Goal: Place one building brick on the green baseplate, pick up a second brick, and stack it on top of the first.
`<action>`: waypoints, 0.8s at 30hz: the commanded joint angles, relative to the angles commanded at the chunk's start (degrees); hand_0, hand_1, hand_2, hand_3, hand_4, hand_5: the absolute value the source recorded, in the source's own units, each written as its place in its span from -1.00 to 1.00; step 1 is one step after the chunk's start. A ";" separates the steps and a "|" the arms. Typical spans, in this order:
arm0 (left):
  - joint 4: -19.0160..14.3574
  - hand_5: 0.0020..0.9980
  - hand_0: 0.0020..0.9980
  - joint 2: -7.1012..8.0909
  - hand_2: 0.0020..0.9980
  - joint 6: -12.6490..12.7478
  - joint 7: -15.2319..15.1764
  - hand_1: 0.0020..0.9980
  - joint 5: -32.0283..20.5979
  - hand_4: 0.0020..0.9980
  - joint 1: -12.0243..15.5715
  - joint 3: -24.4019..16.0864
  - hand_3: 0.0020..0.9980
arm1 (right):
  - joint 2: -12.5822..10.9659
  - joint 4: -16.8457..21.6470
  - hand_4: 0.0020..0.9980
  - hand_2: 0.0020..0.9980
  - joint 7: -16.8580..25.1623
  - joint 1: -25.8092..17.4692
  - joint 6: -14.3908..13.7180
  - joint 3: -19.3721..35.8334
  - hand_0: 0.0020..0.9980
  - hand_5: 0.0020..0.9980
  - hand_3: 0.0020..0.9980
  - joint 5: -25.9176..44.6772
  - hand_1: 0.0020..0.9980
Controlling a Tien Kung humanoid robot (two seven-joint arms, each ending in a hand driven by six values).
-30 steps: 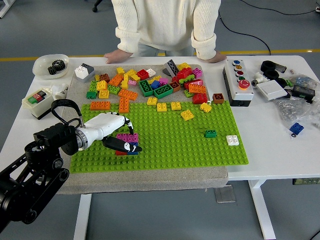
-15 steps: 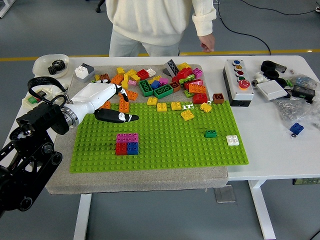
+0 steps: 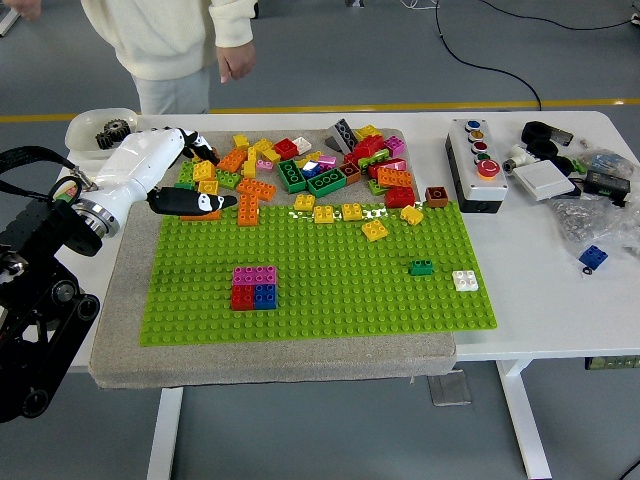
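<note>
On studded green baseplate [image 3: 330, 270] — boxy magenta brick [image 3: 255, 275], stacked

- Baseplate [image 3: 340, 290]: green, studded.
- Stack [image 3: 254, 288]: pink brick over red and blue.
- Hand [image 3: 165, 175]: white, black fingertips.
- Table [image 3: 545, 290]: white.

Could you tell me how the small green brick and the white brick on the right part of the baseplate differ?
The green brick is dark green; the white brick is white. The green brick sits farther from the near edge, the white brick nearer and more to the right. They stand apart, not touching. Both are small, single and unstacked on the green baseplate.
</note>
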 joint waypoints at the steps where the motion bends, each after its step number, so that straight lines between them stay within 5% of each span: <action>1: -0.26 -0.43 0.42 0.12 0.12 0.18 -0.28 0.22 0.00 1.00 0.39 -0.28 0.03 | 0.11 0.00 0.67 0.42 -0.02 -0.02 0.01 -0.02 0.48 -0.17 0.18 0.00 0.28; 10: -1.51 -0.59 0.39 0.98 0.07 4.83 -3.77 0.19 -0.17 1.00 3.25 -2.96 0.06 | 0.32 0.00 0.67 0.42 -0.02 0.08 -0.10 -0.27 0.48 -0.17 0.18 0.00 0.28; 11: -1.62 -0.68 0.37 1.11 0.12 5.43 -4.29 0.20 -0.39 1.00 3.59 -3.27 0.39 | 0.35 0.00 0.67 0.42 -0.05 0.01 -0.10 -0.29 0.48 -0.17 0.18 0.00 0.28; 16: -2.50 -0.68 0.37 1.44 0.12 7.02 -5.52 0.20 -1.07 1.00 5.02 -4.76 0.39 | 0.51 0.00 0.67 0.42 -0.05 -0.15 -0.14 -0.46 0.48 -0.17 0.18 0.00 0.28; 17: -2.73 -0.73 0.50 1.53 0.42 7.14 -5.70 0.35 -1.25 1.00 5.34 -5.01 0.53 | 0.52 0.00 0.66 0.42 -0.01 -0.10 -0.14 -0.54 0.48 -0.17 0.18 0.00 0.28; 23: -3.58 -0.73 0.50 1.90 0.42 5.45 -6.28 0.35 -1.48 1.00 6.19 -5.34 0.53 | 0.55 0.00 0.66 0.42 0.05 0.03 -0.16 -0.74 0.48 -0.17 0.18 0.00 0.28; 24: -3.65 -0.80 0.73 1.91 0.55 5.19 -6.26 0.51 -1.39 1.00 6.23 -5.36 0.65 | 0.56 0.00 0.66 0.42 0.05 0.04 -0.15 -0.77 0.48 -0.17 0.19 0.00 0.29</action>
